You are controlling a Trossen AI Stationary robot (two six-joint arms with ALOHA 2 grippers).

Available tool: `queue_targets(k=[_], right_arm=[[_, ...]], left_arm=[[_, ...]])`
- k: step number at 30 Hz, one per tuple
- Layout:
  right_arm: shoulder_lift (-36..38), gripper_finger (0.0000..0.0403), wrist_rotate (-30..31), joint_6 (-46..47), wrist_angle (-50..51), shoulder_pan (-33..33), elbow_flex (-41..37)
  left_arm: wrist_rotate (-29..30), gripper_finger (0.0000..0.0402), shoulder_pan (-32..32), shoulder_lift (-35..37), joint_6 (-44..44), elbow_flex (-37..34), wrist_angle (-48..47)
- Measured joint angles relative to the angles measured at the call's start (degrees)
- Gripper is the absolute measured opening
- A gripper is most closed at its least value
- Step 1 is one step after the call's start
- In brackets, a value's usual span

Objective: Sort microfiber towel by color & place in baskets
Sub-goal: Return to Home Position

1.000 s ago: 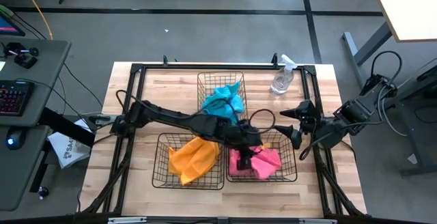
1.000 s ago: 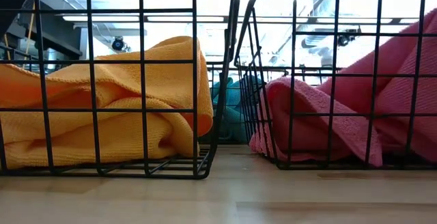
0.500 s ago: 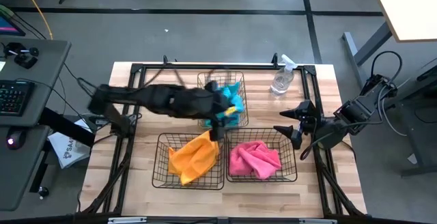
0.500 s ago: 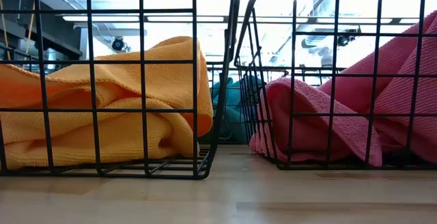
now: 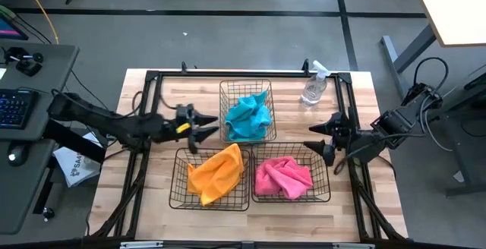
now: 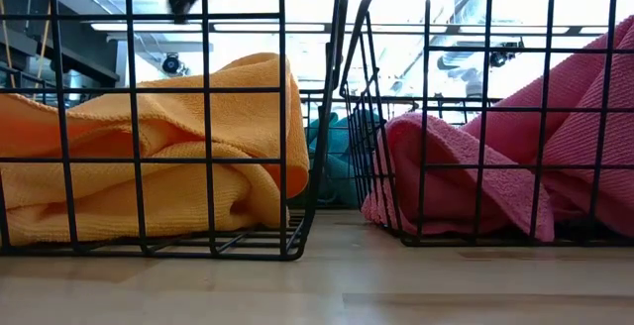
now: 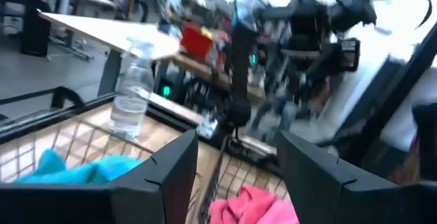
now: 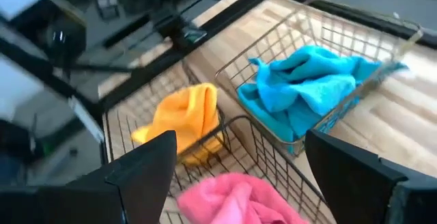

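Note:
Three dark wire baskets stand on the wooden table. The far basket [image 5: 247, 89] holds a blue towel [image 5: 248, 115]. The near left basket [image 5: 180, 192] holds an orange towel [image 5: 216, 173], and the near right basket [image 5: 323, 192] holds a pink towel [image 5: 284, 177]. My left gripper [image 5: 207, 128] hovers open and empty just left of the far basket, above the table. My right gripper [image 5: 314, 137] hangs open and empty at the right of the near right basket. The low view shows the orange towel [image 6: 149, 157] and pink towel [image 6: 495, 166] lying behind basket wires.
A clear plastic spray bottle [image 5: 313, 88] stands near the table's far right corner. A dark frame [image 5: 228, 74] runs round the table edges. A desk with a keyboard [image 5: 15, 108] stands left of the table. Bare wood lies along the near edge.
My left gripper has risen from the pink towel in the near right basket. It swung across the far basket toward the table's left, and now hovers left of that basket. The pink towel has stayed in its basket.

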State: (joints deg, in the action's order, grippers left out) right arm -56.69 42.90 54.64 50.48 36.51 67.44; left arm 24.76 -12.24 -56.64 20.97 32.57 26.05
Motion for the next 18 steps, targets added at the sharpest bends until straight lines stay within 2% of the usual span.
queue_targets(k=[4,8,14,15,18], right_arm=[[0.0,0.0319,-1.67,4.56,0.32,-2.14,0.0],[0.0,0.0318,-4.65,5.11,1.14,-3.17,0.0],[0.0,0.0285,-6.04,9.87,5.6,-3.14,0.0],[0.0,0.0276,-6.46,10.69,6.8,-3.07,0.0],[-0.01,0.0243,-7.49,12.01,9.22,-2.39,0.0]], left_arm=[[2.35,0.0177,-0.32,6.25,2.73,-13.42,10.84],[2.57,0.0141,-0.3,11.63,1.91,-21.85,15.15],[3.0,0.0023,-0.3,19.44,2.94,-31.36,15.02],[3.46,0.0011,-0.25,20.5,4.04,-31.88,12.28],[3.92,0.0014,-0.14,24.22,5.79,-31.88,4.71]])
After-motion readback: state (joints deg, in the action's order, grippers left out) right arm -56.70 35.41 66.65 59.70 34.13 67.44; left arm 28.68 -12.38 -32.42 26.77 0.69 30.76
